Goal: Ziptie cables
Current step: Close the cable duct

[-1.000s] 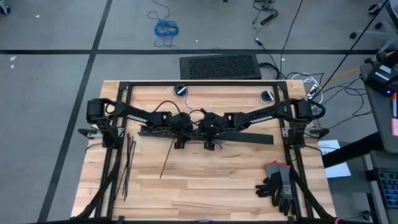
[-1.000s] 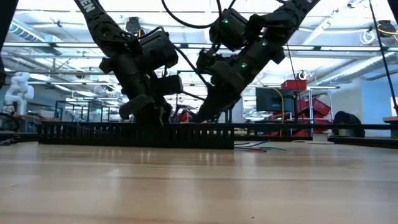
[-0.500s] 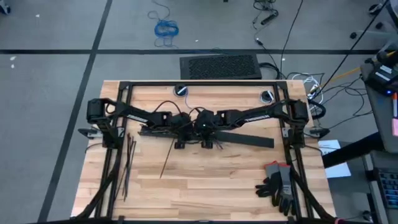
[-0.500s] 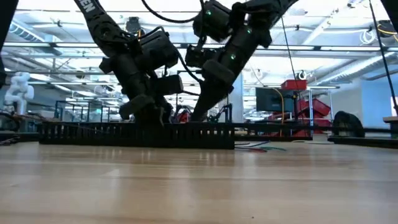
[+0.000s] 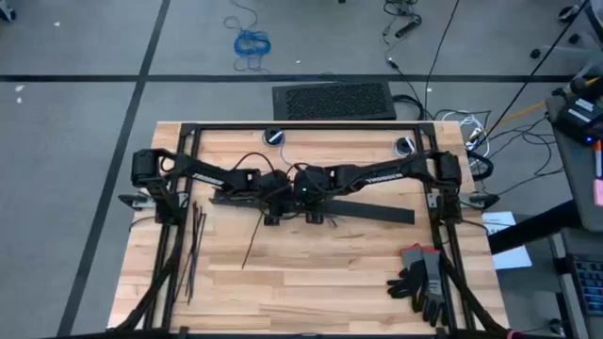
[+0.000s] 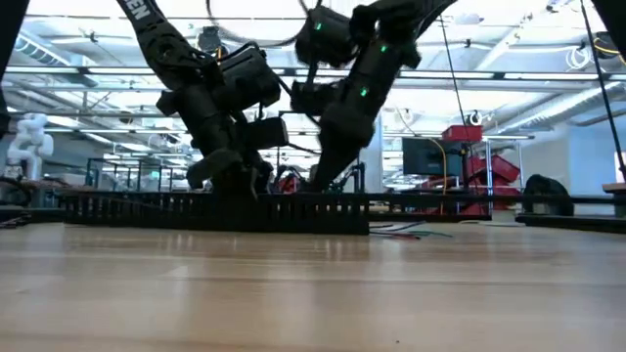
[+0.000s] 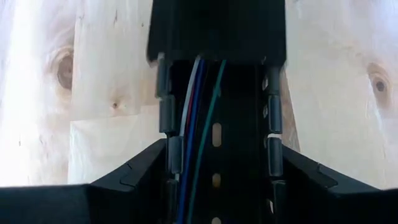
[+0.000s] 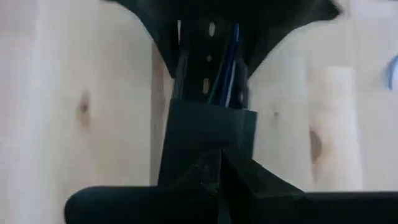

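**Item 1: the cables** (image 7: 198,124). A thin bundle of blue, green and pale wires lying lengthwise inside the long black slotted bar (image 5: 377,209), at the centre of the high view. In my judgement they are light, limp and slick-jacketed. They will splay and slide unless pinched as a group, and they give nothing to push against. The best hold is on the run that shows between my two grippers, where the strands lie parallel and close together.

**Item 2: the zipties** (image 5: 195,235). Thin dark strips lying on the bench (image 5: 330,282) at the left of the high view, with one slanted strip nearer the middle. They look springy along their length and very flat to the wood. I would take one near an end so the tail is free to thread.

**Item 3: my left gripper** (image 7: 217,165). The fingers (image 7: 134,177) are against both side walls of the bar, with the cables between them, and appear to be gripping the bar itself.

**Item 4: my right gripper** (image 8: 221,180). It is just beside the left one, over the bar's solid cover. The fingers are closed tip to tip, and I cannot tell that they hold anything.

**Item 5: gloves** (image 5: 422,273). At the lower right of the high view, well apart from the work.
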You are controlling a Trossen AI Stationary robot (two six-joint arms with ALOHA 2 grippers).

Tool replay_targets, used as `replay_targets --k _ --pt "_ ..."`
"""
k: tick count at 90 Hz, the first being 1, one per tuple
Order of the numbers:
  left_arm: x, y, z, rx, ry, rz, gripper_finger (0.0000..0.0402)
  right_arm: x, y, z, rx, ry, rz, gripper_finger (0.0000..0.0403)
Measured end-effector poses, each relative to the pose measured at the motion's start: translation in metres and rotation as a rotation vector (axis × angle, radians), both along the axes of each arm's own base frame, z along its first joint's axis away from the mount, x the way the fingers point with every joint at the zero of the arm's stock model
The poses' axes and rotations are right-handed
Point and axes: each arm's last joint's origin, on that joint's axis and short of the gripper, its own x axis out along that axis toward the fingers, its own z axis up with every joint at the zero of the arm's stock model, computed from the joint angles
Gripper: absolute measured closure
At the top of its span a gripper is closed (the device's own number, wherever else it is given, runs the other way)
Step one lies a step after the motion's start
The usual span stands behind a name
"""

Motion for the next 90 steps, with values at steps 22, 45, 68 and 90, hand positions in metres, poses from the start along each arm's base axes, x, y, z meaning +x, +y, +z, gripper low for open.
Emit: replay_targets --k 22,45,68,90 --pt "0.000 0.000 0.000 0.000 -0.009 -0.012 0.0170 0.009 0.000 -0.011 0.009 -0.032 0.012 0.0403" --pt "0.001 -0.002 0.000 0.000 -0.021 -0.030 0.0162 0.012 -0.002 -0.011 0.009 -0.058 0.022 0.0403" --pt "0.002 -0.003 0.000 -0.028 -0.034 -0.048 0.0131 0.012 -0.003 -0.012 0.011 -0.057 0.016 0.0403" --pt "-0.009 -0.003 0.016 0.033 0.024 0.042 0.0127 0.012 -0.003 -0.012 0.004 -0.046 0.021 0.0403"
